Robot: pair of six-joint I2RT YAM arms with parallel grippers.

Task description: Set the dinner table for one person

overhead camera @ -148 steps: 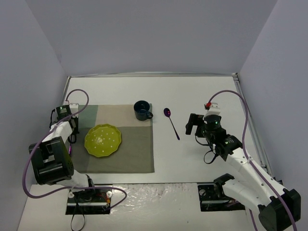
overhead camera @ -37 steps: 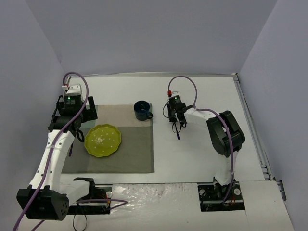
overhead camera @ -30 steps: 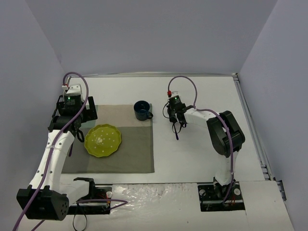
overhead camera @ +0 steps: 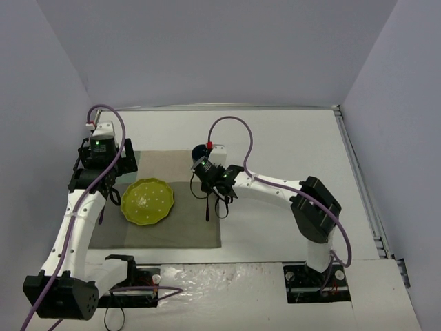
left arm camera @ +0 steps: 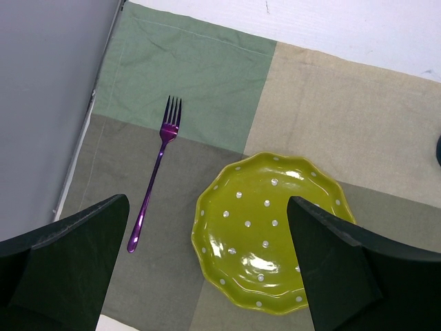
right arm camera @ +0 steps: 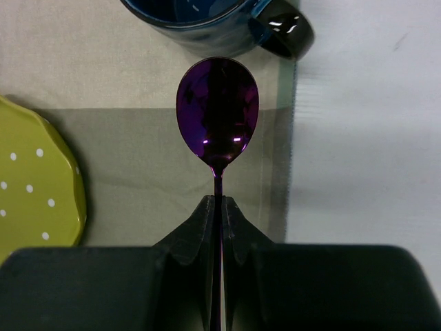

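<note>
The white dinner table (overhead camera: 289,138) carries a grey-green placemat (overhead camera: 186,221). On the mat lie a yellow-green dotted plate (overhead camera: 147,201) and a dark blue mug (overhead camera: 200,149), which is partly hidden behind my right wrist. My right gripper (overhead camera: 210,196) is shut on a purple spoon (overhead camera: 207,212) and holds it above the mat's right edge. In the right wrist view the spoon's bowl (right arm camera: 217,103) sits just short of the mug (right arm camera: 200,21). My left gripper (left arm camera: 207,276) is open and empty above the plate (left arm camera: 272,234). A purple fork (left arm camera: 155,176) lies left of the plate.
A grey wall (left arm camera: 41,103) runs close along the mat's left edge. The table's metal rim (overhead camera: 358,179) runs down the right side. Bare white tabletop (right arm camera: 365,138) lies right of the mat. Both arm bases stand at the near edge.
</note>
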